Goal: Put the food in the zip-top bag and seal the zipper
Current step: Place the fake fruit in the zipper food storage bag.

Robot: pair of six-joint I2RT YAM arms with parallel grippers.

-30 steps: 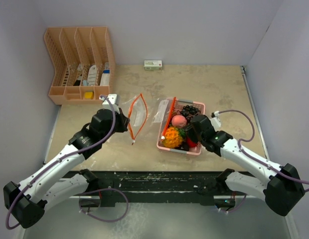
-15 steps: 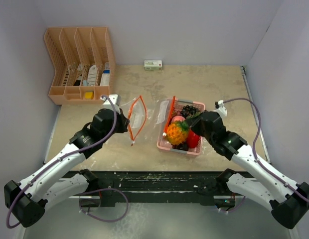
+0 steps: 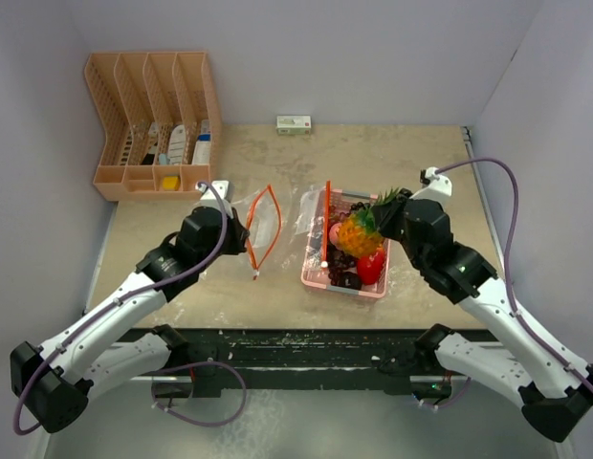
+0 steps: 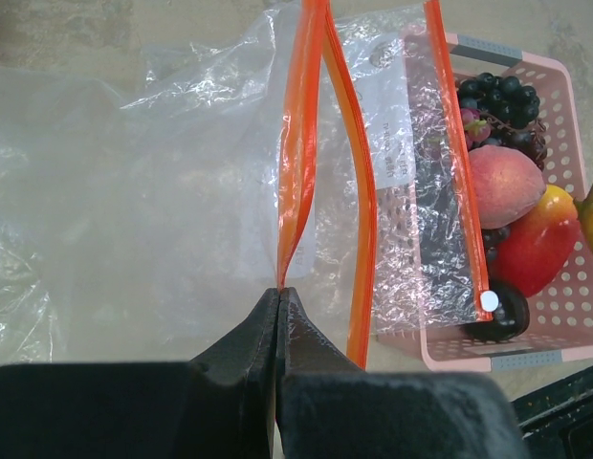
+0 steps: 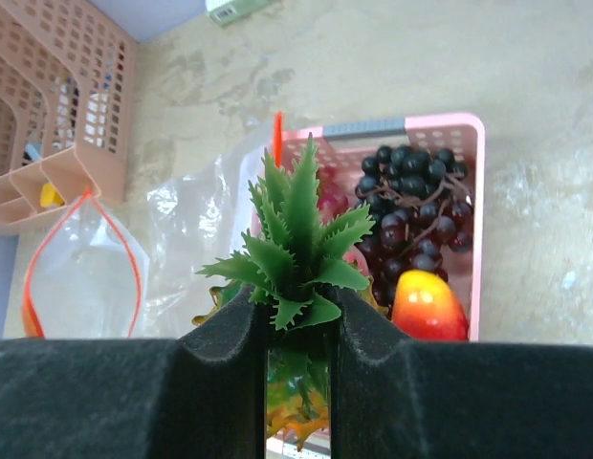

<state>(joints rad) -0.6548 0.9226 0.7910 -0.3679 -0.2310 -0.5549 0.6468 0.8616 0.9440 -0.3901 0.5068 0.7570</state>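
My left gripper (image 4: 279, 293) is shut on the orange zipper edge of the clear zip-top bag (image 4: 298, 163), and the bag's mouth stands open in a loop (image 3: 262, 226) left of the pink basket (image 3: 314, 279). An orange pineapple (image 3: 358, 235) hangs over the basket, held by its green leaves (image 5: 298, 234) in my shut right gripper (image 5: 298, 308). More food lies in the basket: a pink peach (image 4: 503, 184), a red and orange piece (image 5: 428, 304) and dark purple grapes (image 5: 418, 199).
A second clear bag with an orange zipper strip (image 3: 326, 212) drapes over the basket's left side. A peach-coloured desk organizer (image 3: 153, 124) stands at the back left. A small white box (image 3: 294, 123) lies by the back wall.
My right gripper has closed on the pineapple's leaves, lifted it out of the basket and carried it up and back. The left gripper has kept hold of the bag's edge without moving.
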